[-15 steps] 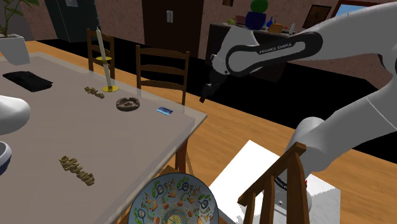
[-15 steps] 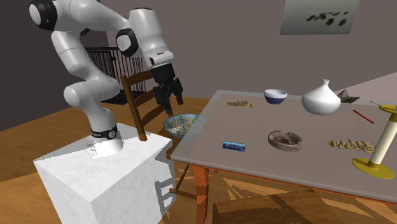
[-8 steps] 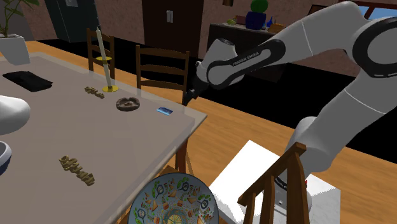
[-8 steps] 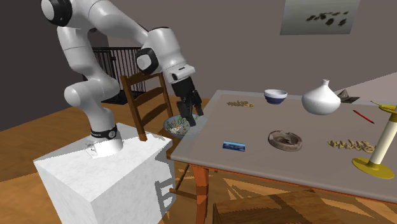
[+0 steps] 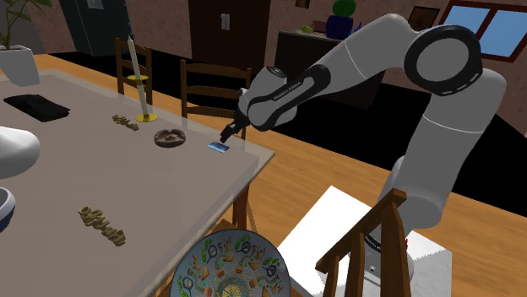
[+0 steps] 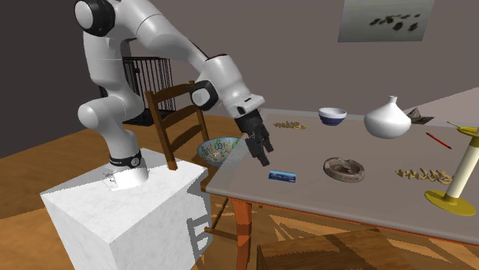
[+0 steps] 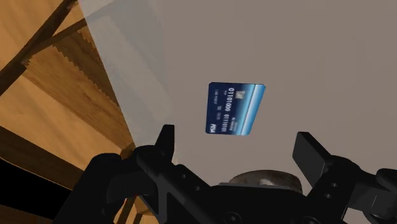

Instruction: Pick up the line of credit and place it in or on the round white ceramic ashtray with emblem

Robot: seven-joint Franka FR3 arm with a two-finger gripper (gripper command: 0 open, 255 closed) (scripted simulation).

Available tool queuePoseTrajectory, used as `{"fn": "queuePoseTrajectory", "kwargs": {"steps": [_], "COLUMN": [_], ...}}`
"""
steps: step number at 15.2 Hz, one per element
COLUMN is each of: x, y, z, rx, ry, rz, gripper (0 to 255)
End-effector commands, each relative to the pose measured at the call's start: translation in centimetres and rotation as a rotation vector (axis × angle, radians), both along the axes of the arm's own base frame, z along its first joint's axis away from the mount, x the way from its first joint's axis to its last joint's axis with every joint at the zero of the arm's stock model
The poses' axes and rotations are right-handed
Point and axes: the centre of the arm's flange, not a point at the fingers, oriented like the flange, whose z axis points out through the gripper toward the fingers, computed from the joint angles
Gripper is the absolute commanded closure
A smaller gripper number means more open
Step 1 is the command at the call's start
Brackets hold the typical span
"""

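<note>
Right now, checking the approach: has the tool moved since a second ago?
Yes. In the shoulder view the tool moved left and down, from off the table to near the blue card.

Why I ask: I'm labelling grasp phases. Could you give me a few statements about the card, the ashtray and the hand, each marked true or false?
1. The blue card lies flat on the table, close to its edge. True.
2. The hand is shut on the card. False: in the wrist view its fingers stand apart and the card lies on the table ahead of them, untouched.
3. The card rests in the ashtray. False: it lies on the table beside the ashtray, apart from it.
4. A candlestick with a yellow base stands upright on the table. True.
</note>
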Motion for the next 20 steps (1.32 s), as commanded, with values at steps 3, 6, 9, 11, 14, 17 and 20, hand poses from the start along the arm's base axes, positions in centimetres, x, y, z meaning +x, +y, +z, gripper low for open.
{"fn": "queuePoseTrajectory", "kwargs": {"steps": [3,6,9,11,14,17,20], "x": [3.9,4.8,5.6,6.4,6.4,6.4,6.3], "y": [1.6,1.8,2.0,2.2,2.2,2.2,2.2], "z": [-2.2,-3.2,-4.5,-5.7,-5.7,-5.7,-5.7], "rx": [0.005,0.005,0.005,0.005,0.005,0.005,0.005], "ry": [-0.061,-0.066,-0.066,-0.066,-0.066,-0.066,-0.066], "rz": [0.017,0.018,0.018,0.018,0.018,0.018,0.018], "gripper": [0,0,0,0,0,0,255]}}
